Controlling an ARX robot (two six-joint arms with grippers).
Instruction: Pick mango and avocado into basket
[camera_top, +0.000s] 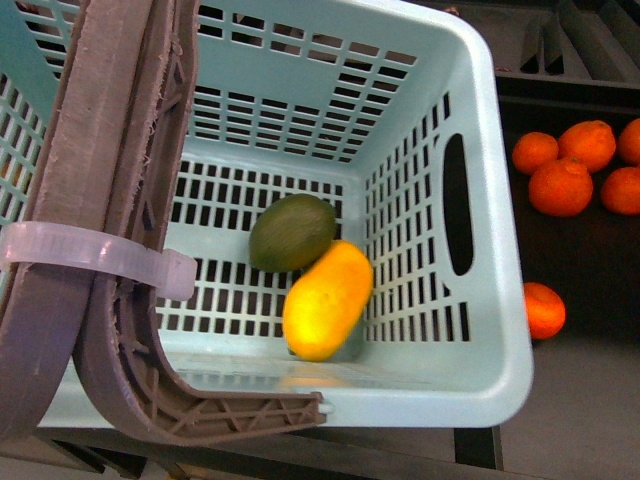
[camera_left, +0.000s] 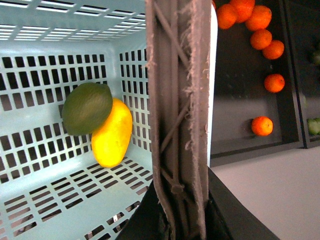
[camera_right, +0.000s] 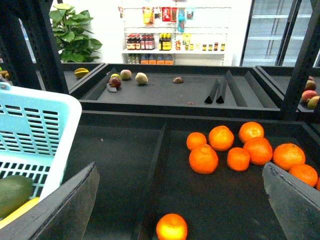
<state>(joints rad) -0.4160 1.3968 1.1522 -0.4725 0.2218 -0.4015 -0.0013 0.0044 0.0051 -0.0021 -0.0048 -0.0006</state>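
Brown-grey handles (camera_top: 110, 230) cross the basket (camera_top: 480, 250). Mango (camera_top: 328, 300) and avocado (camera_top: 292, 232) lie touching on its floor; the picking appears complete. Right tool (camera_right: 180, 200) stands released, empty, above the oranges (camera_right: 235, 147). Left tool: state cannot be told.

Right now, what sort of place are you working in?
Probably a grocery store's produce section: loose oranges in dark display bins, stocked shelves with a fridge door behind, and a basket holding the mango and avocado.
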